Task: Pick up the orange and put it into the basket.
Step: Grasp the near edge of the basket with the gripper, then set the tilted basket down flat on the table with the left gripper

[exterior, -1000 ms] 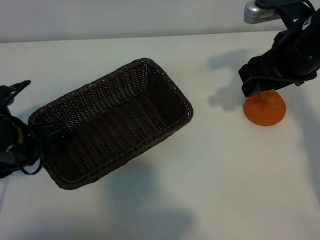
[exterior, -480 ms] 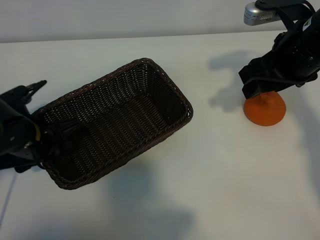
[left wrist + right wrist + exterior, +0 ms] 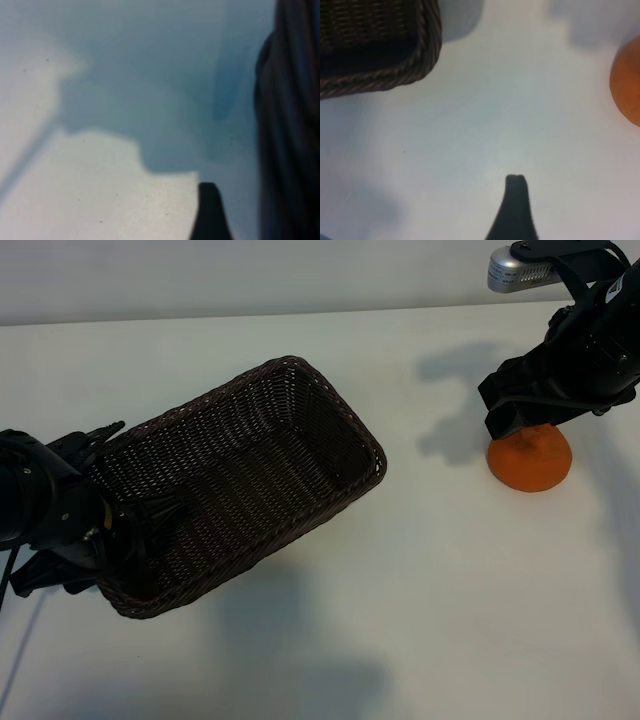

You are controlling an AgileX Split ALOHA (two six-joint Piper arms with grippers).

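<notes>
The orange (image 3: 530, 462) lies on the white table at the right, and its edge shows in the right wrist view (image 3: 626, 85). My right gripper (image 3: 520, 420) hangs open well above the table, off to the orange's side; one dark finger (image 3: 516, 190) shows over bare table. The dark brown wicker basket (image 3: 300, 370) lies diagonally left of centre and holds nothing. My left gripper (image 3: 135, 530) is at the basket's near-left end, open. In the left wrist view one finger (image 3: 210, 210) stands a little apart from the dark basket wall (image 3: 290, 125).
A silver camera housing (image 3: 520, 268) sits above the right arm. A thin cable (image 3: 14, 645) trails from the left arm at the near-left. Bare white table (image 3: 420, 610) stretches between the basket and the orange and along the front.
The left arm has swung right, from beside the basket to over its near-left end. The right gripper, the orange and the basket have stayed where they were.
</notes>
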